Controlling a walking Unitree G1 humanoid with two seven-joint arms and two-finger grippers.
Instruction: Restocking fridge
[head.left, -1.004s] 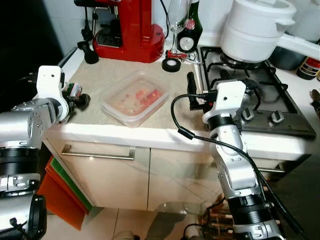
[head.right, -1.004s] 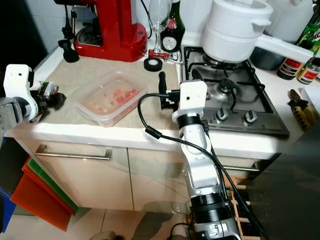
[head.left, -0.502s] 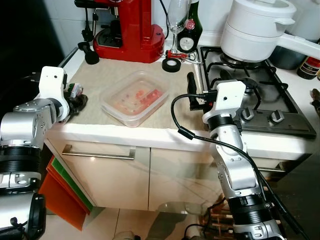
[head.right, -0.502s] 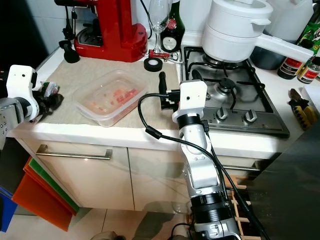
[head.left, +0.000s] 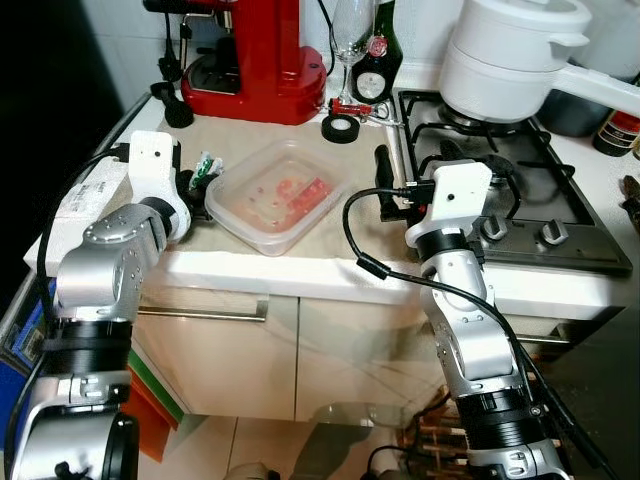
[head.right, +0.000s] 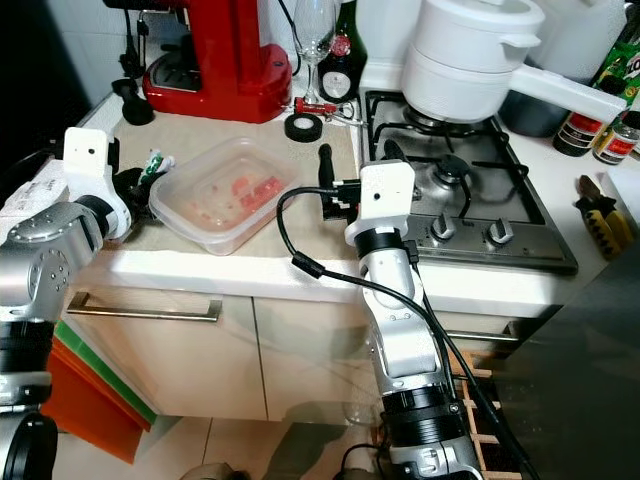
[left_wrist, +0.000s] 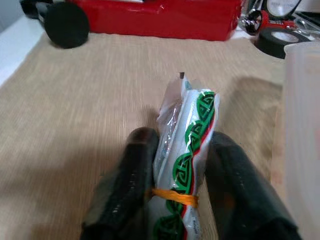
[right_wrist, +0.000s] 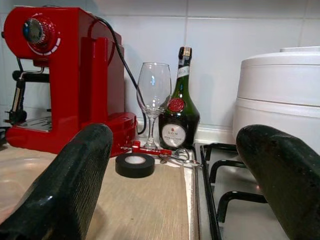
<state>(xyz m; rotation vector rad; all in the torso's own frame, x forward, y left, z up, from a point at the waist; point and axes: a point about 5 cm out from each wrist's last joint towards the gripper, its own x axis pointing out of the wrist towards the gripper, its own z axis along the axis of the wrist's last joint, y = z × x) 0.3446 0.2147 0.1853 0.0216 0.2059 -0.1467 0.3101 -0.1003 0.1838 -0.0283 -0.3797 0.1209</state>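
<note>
Packet (left_wrist: 186, 145), clear wrap, green-red pattern, orange band, left jaws clamping it, right jaws apart

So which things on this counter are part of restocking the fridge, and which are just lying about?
For the job:
- packet, held in the left gripper
- plastic tub of food
- right gripper, open beside it

Lying about:
- coffee machine
- tape roll
- wine glass
- bottle
- white pot
</note>
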